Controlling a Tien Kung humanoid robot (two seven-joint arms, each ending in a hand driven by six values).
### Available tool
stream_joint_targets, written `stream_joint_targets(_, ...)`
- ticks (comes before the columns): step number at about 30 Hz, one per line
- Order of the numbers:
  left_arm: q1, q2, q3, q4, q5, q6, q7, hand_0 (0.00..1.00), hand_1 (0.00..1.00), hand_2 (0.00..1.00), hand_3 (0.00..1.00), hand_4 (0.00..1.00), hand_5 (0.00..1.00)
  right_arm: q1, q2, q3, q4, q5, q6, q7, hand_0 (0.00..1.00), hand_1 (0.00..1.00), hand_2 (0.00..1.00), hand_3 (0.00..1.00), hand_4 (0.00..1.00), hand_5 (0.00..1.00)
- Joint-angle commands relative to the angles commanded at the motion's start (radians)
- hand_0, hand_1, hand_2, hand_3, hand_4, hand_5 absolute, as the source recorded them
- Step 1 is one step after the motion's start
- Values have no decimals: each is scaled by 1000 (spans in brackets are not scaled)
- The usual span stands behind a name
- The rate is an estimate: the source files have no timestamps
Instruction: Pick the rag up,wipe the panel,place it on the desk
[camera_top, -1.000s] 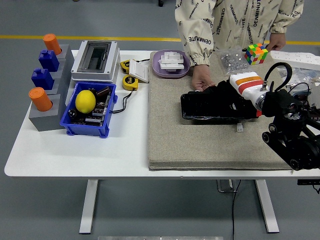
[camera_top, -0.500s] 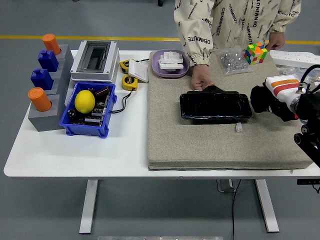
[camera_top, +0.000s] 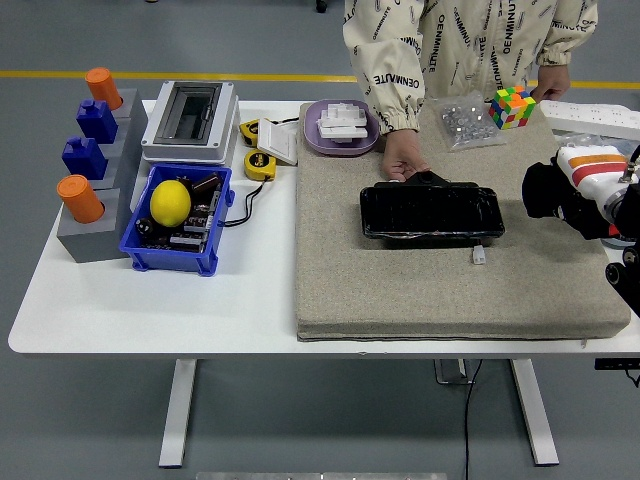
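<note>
A black glossy panel (camera_top: 430, 212) lies flat in the middle of a grey felt mat (camera_top: 400, 290). A person at the far side rests one hand (camera_top: 403, 160) on the panel's far left edge. My right hand (camera_top: 545, 190) hovers over the mat's right edge, clear of the panel's right end. Its black fingers are curled round a dark bundle that looks like the rag (camera_top: 538, 188). The hand's white and orange wrist casing (camera_top: 592, 165) points right. My left arm is out of the picture.
A small white piece (camera_top: 478, 256) lies just in front of the panel. At the back of the mat are a colour cube (camera_top: 512, 107), a bag of metal parts (camera_top: 462, 120) and a purple tray (camera_top: 343, 127). A blue bin (camera_top: 140, 250), grey box (camera_top: 190, 120) and block holder (camera_top: 95, 235) stand left.
My right hand has drawn off the panel's right end and moved right to the mat's edge, uncovering the whole panel. The person's hand has stayed on the panel's edge.
</note>
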Motion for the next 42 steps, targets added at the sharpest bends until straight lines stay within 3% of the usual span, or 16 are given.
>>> stream_joint_targets(9, 7, 1, -8, 3, 4, 0, 1, 603, 636, 635, 559, 634, 442, -50, 26, 129, 23, -30, -4, -49, 229, 314, 377, 375, 909, 32)
stream_joint_targets(18, 7, 4, -12, 0, 8, 1, 0, 603, 636, 635, 560, 634, 442, -100, 39, 210, 52, -59, -17, -182, 242, 315, 378, 374, 909, 32)
stream_joint_targets(26, 7, 6, -10, -1, 7, 0, 0, 603, 636, 635, 560, 634, 443, -114, 36, 207, 61, -48, -11, -247, 240, 314, 376, 372, 907, 30)
stream_joint_targets(32, 7, 8, -11, -1, 9, 1, 0, 601, 635, 636, 560, 633, 442, -141, 21, 190, 121, -33, -9, -267, 240, 314, 376, 371, 906, 30)
stream_joint_targets(42, 12, 9, -3, -1, 6, 0, 0, 603, 635, 635, 560, 634, 442, -145, 34, 121, 189, -20, -22, -303, 240, 314, 376, 371, 903, 26)
